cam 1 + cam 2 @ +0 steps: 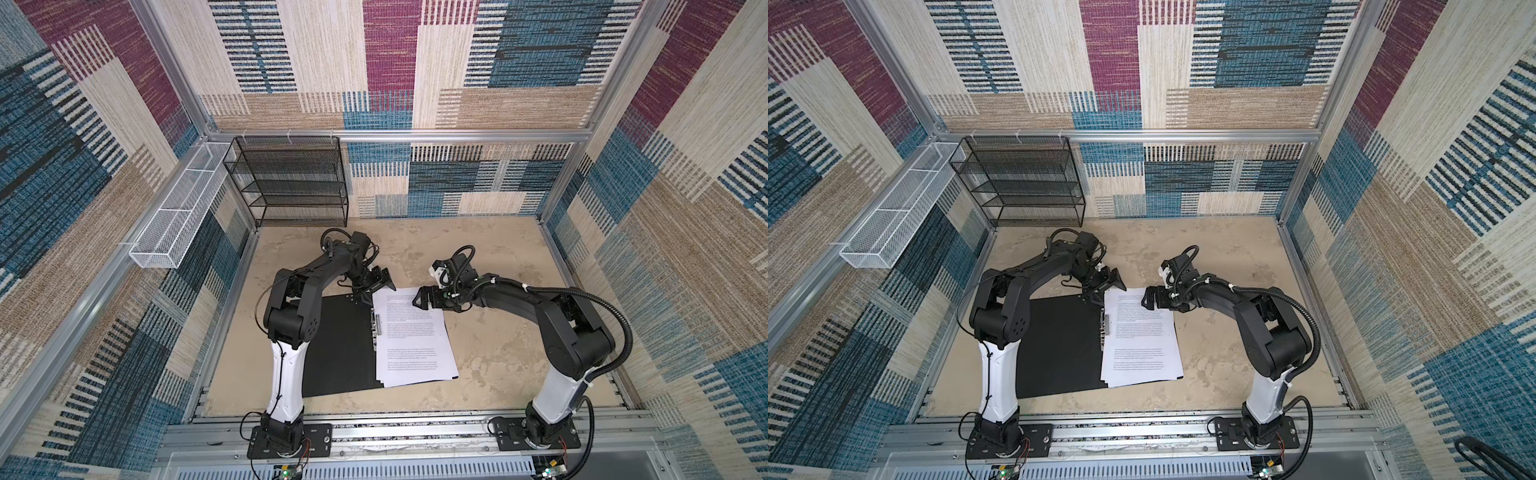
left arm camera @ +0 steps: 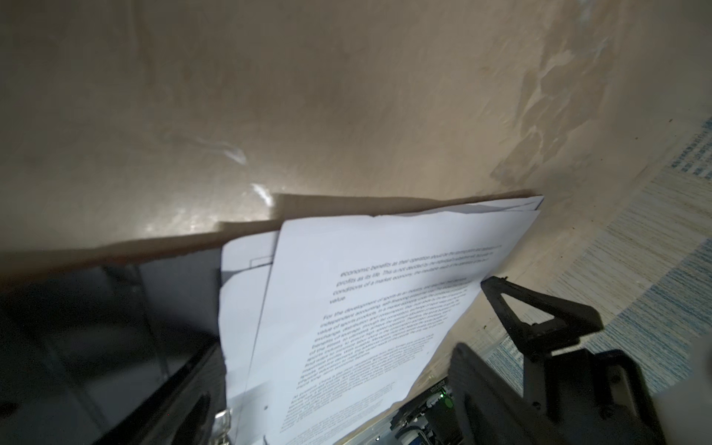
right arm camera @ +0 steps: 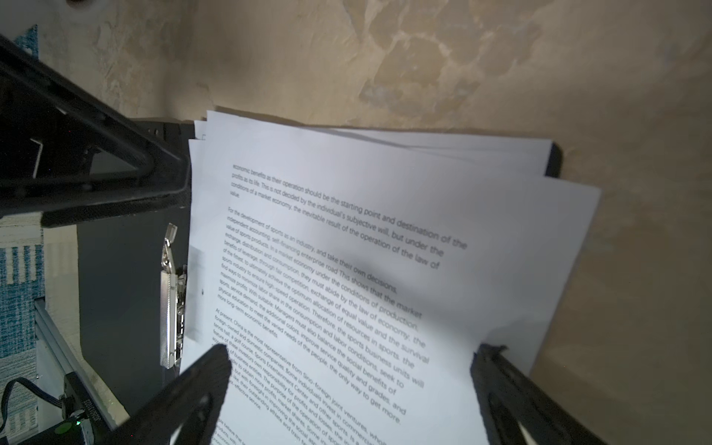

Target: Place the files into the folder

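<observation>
Files: stack of white printed paper sheets [image 1: 415, 336], slightly fanned, flat on the folder's right half, edges overhanging onto the beige table [image 1: 498, 353].
Folder: flat black folder [image 1: 336, 349], lying open; silver metal spine clip [image 1: 377, 326] just beside the sheets.
Left gripper [image 1: 375, 286]: jaws wide, empty, at the folder's far edge.
Right gripper [image 3: 348, 360]: jaws wide over the top sheet, nothing gripped.

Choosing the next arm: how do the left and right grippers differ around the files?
The left gripper hangs at the far corner of the files by the spine of the folder; the right gripper hangs over their far edge. The right gripper's fingers straddle the top sheet; both left fingers show, at the sheets' corner. Both are open, holding nothing.
</observation>
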Robot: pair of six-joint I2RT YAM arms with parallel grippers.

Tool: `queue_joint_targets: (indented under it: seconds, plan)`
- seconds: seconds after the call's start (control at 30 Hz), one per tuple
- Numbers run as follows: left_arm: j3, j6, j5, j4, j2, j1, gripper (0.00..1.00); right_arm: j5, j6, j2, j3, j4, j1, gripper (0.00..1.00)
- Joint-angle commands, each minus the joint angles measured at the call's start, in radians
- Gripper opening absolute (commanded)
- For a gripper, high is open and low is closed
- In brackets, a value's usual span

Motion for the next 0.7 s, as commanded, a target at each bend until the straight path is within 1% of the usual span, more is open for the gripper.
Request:
queue_joint_targets:
  seconds: [0.0, 0.13, 0.23, 0.33, 0.43, 0.47, 0.57, 0.67]
  plan:
    - [0.010, -0.012, 0.005, 0.019, 0.019, -0.006, 0.90, -0.039, 0.010, 0.011, 0.012, 0.039, 0.008, 1.00]
    - [0.022, -0.023, 0.005, 0.020, 0.026, -0.008, 0.90, -0.063, 0.009, 0.033, 0.020, 0.051, 0.010, 1.00]
    - [0.019, -0.026, -0.012, 0.014, 0.014, -0.009, 0.90, -0.055, 0.009, 0.033, 0.025, 0.047, 0.013, 1.00]
    - [0.021, -0.023, -0.020, 0.012, -0.011, -0.006, 0.90, -0.026, 0.004, -0.023, 0.026, 0.035, 0.013, 1.00]
    - [0.053, -0.001, 0.038, 0.018, -0.026, -0.004, 0.90, -0.002, 0.004, -0.089, 0.040, 0.004, 0.013, 1.00]
    - [0.064, 0.002, 0.082, 0.018, -0.038, -0.003, 0.89, 0.008, 0.003, -0.112, 0.041, -0.008, 0.013, 1.00]
    - [0.062, 0.003, 0.087, 0.006, -0.097, 0.001, 0.89, 0.052, 0.008, -0.167, 0.019, -0.048, 0.012, 1.00]
    - [-0.002, 0.016, 0.071, -0.009, -0.183, 0.015, 0.89, 0.052, 0.026, -0.232, -0.053, -0.061, 0.003, 1.00]
